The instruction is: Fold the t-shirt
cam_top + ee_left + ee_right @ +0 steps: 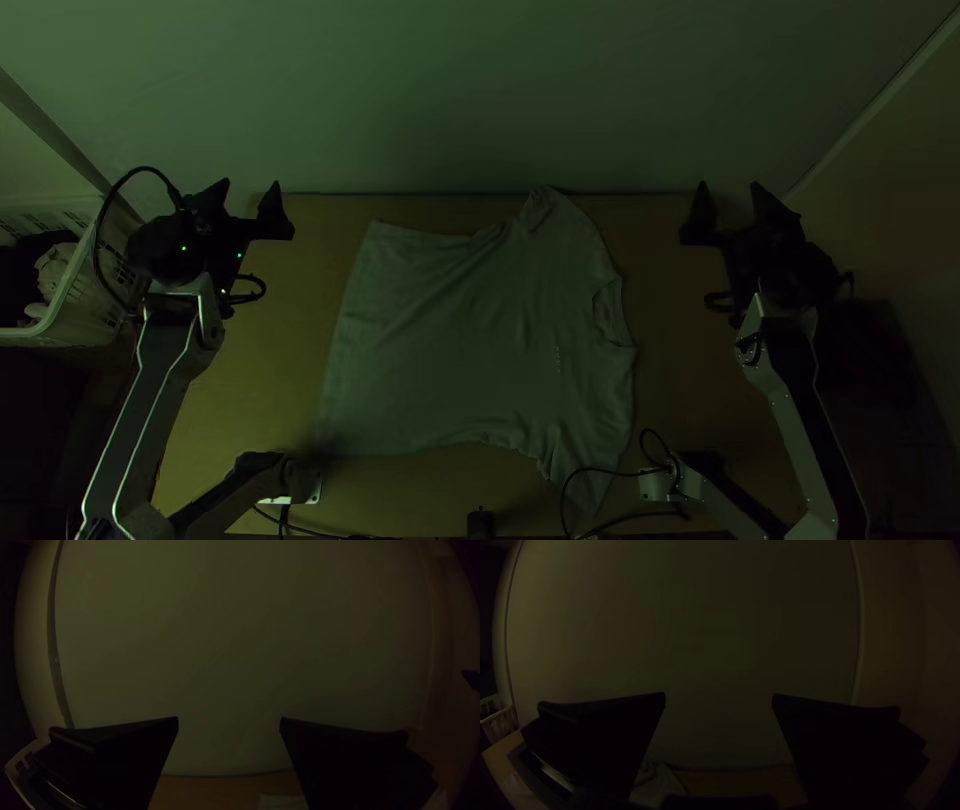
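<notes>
- T-shirt (460, 345): grey-looking, spread out unfolded on the table (250, 380), around the middle. From my top camera the hem (342, 345) runs down the left side and the collar (610, 312) sits at the right.
- Sleeves: the far one (540, 208) comes close to the table's far edge, with a small crease or turn-over near its end; the near one (590, 485) points toward the near edge. Soft wrinkles run through the body.
- Cable (600, 470): black, looping across the near sleeve in my top view; whether it touches the cloth, I cannot tell.
- Left gripper (250, 184): beyond the hem side, near the table's far left corner, apart from the shirt. Open wide; I see nothing between its fingers but background, pale wall (230, 640) and a strip of table.
- Right gripper (730, 186): past the collar side, near the far right corner, also apart from the shirt. Open wide, gripping nothing.
- Small dark object (480, 524): at the near edge, centre; I cannot identify it.
- Basket (85, 300): pale, slotted, left of the table, with dark and light cloth-like contents.
</notes>
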